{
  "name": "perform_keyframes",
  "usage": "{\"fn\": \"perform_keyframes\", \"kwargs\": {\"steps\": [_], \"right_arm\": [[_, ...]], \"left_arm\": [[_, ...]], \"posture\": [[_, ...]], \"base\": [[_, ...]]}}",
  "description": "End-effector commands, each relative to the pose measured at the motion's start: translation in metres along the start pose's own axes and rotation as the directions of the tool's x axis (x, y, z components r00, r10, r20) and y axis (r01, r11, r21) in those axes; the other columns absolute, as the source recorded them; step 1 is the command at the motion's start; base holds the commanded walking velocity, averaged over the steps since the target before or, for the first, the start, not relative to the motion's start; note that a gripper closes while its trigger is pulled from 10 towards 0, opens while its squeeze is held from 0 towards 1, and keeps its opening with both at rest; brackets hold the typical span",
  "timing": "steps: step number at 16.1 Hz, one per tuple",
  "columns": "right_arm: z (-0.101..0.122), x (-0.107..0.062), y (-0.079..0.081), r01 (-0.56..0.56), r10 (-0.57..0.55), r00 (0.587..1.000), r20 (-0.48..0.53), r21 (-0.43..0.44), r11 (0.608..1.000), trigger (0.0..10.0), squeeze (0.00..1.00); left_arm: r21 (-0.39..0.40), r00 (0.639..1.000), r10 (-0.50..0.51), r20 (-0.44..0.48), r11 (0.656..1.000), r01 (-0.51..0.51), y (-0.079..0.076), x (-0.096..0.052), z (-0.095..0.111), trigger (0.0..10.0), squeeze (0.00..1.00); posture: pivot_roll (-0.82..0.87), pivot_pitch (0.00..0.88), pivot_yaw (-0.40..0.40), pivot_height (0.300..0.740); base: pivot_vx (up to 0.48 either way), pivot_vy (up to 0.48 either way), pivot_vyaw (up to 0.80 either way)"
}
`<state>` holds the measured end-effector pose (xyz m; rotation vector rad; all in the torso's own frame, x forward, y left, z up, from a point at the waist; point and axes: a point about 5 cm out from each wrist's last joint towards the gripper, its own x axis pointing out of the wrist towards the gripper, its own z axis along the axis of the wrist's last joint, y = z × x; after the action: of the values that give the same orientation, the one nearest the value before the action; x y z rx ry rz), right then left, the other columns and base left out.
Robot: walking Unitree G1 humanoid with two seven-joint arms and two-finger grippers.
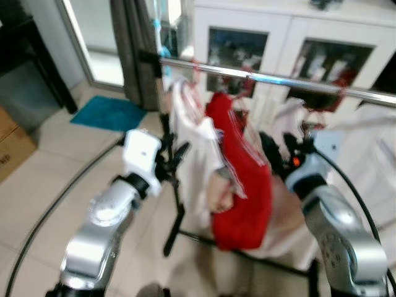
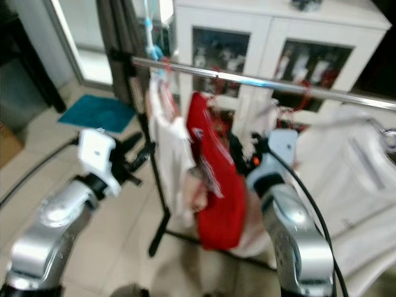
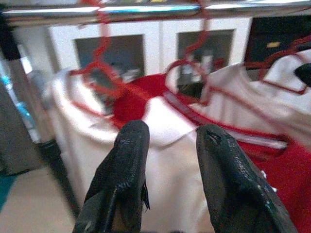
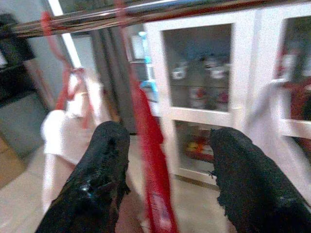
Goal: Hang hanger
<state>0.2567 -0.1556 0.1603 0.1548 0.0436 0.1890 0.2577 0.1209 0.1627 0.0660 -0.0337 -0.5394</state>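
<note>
A chrome rail (image 1: 272,78) carries several red hangers (image 3: 99,73) with clothes: a white shirt (image 1: 193,145), a red shirt (image 1: 241,179) and more white garments (image 2: 346,179) to the right. My left gripper (image 1: 176,159) is raised beside the white shirt, just left of it, fingers open with nothing between them; in the left wrist view the left gripper (image 3: 172,131) points at the white and red shirts below the rail. My right gripper (image 4: 167,138) is open and empty too, raised just right of the red shirt (image 4: 150,160), below the rail (image 4: 97,19).
The rack's black upright and foot (image 1: 173,229) stand on the tiled floor between my arms. A white glass-door cabinet (image 1: 247,43) is behind the rail. A grey curtain (image 1: 133,49), a teal mat (image 1: 108,113) and a cardboard box (image 1: 9,145) lie to the left.
</note>
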Motion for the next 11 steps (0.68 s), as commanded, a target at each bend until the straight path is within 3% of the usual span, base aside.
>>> {"fn": "perform_keyframes", "kwargs": {"steps": [1, 2, 6, 9, 11], "right_arm": [[0.002, 0.001, 0.003, -0.003, 0.003, 1.0, 0.02, -0.002, 1.0, 10.0, 1.0], [0.002, 0.002, 0.003, 0.001, -0.001, 1.0, 0.02, 0.0, 1.0, 10.0, 1.0], [0.006, 0.01, 0.002, 0.04, -0.04, 0.999, 0.03, -0.019, 0.999, 10.0, 1.0], [0.013, 0.027, -0.003, 0.11, -0.109, 0.993, 0.042, -0.037, 0.993, 10.0, 1.0], [0.027, 0.048, -0.009, 0.185, -0.18, 0.982, 0.063, -0.079, 0.98, 10.0, 1.0]], "left_arm": [[0.03, 1.0, 0.028, -0.011, 0.999, -0.028, 0.006, -0.001, -0.001, 10.0, 0.0], [0.033, 1.0, 0.029, -0.012, 0.999, -0.029, 0.007, -0.001, -0.001, 10.0, 0.0], [0.038, 0.999, 0.01, -0.043, 0.999, -0.009, 0.005, -0.005, -0.006, 10.0, 0.0], [0.075, 0.996, -0.069, -0.057, 0.995, 0.073, 0.0, -0.005, -0.007, 10.0, 0.0], [0.071, 0.987, -0.144, -0.067, 0.986, 0.149, -0.001, -0.006, -0.006, 10.0, 0.0]], "posture": [[0.11, 0.039, 0.003, 0.74], [0.11, 0.042, 0.002, 0.74], [0.11, 0.045, 0.007, 0.74], [0.11, 0.037, 0.009, 0.74], [0.12, 0.033, 0.006, 0.74]], "base": [[0.0, -0.446, 0.0], [0.0, -0.416, 0.0], [0.0, 0.0, 0.0], [0.0, 0.0, 0.0], [0.0, 0.0, 0.0]]}}
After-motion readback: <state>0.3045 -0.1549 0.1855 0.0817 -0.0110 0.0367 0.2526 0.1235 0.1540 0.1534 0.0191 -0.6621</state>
